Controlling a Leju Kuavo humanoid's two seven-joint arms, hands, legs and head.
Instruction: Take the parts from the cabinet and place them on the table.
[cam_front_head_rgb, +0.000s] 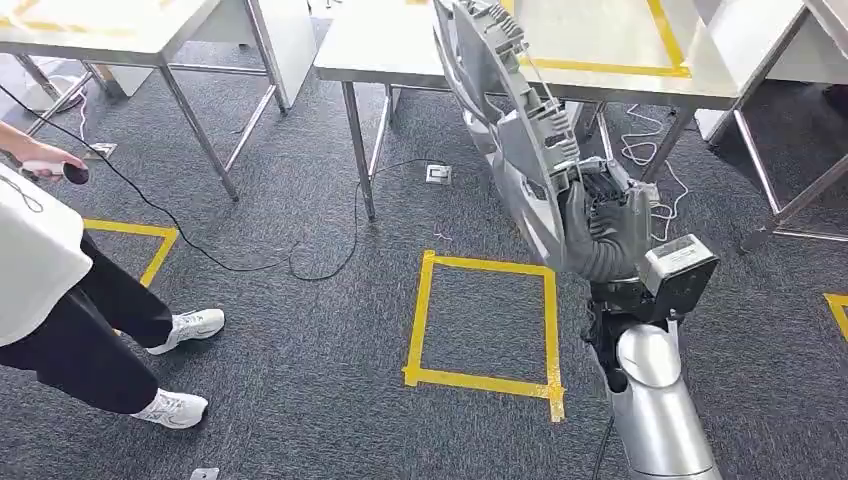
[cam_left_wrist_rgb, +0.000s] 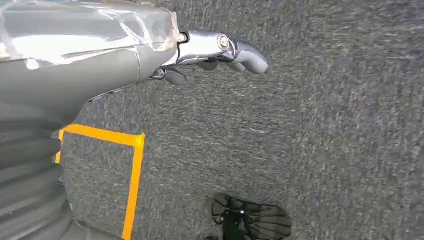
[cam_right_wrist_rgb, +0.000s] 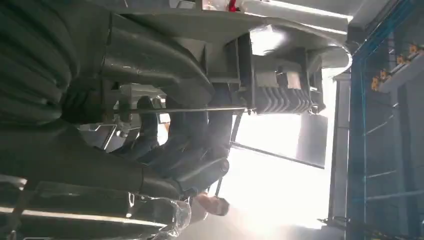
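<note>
A large grey moulded plastic part (cam_front_head_rgb: 510, 130) stands tall in the head view, held up in front of the steel table (cam_front_head_rgb: 400, 45). My right hand (cam_front_head_rgb: 603, 228) grips its lower end, with the silver forearm rising from below. In the right wrist view my dark fingers (cam_right_wrist_rgb: 192, 150) curl around a bar of the grey part (cam_right_wrist_rgb: 280, 85). My left hand (cam_left_wrist_rgb: 215, 55) hangs over the grey carpet with its thumb stretched out and nothing in it.
A person (cam_front_head_rgb: 50, 290) in a white top stands at the left, holding a dark device. A yellow tape square (cam_front_head_rgb: 485, 320) marks the carpet before the table. Cables (cam_front_head_rgb: 300, 265) trail across the floor. More steel tables (cam_front_head_rgb: 120, 30) stand left and right.
</note>
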